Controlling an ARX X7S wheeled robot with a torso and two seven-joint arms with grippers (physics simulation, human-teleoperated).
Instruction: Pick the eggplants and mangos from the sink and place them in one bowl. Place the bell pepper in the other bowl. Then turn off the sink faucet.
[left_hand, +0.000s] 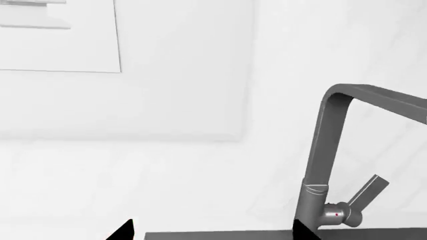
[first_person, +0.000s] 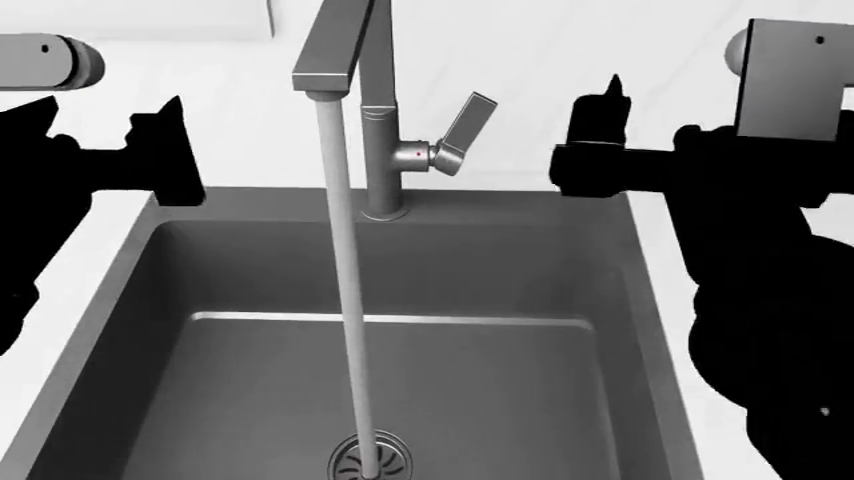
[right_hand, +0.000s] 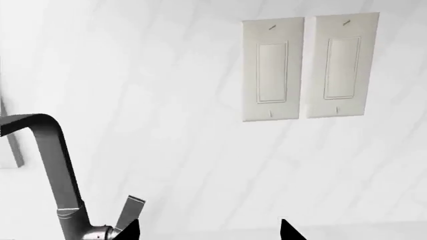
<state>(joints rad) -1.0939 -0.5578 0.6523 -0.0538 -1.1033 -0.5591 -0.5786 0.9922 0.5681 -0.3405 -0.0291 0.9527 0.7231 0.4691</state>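
Water running from the sink faucet (first_person: 380, 110) in a straight stream to the drain (first_person: 370, 458) — sink (first_person: 400, 380) otherwise bare of fruit, so by judgement only the shut-off left. Lever handle (first_person: 465, 128) on the faucet's right side, tilted up and to the right, long axis slanting away from the post. Right gripper (first_person: 597, 150) just right of the handle, near its height, clearly nearer than the left gripper (first_person: 167, 150), well off to the far left. Both with fingertips spread and nothing held. Nothing between right gripper and lever. Wall switches (right_hand: 307, 67) behind — no obstacle.
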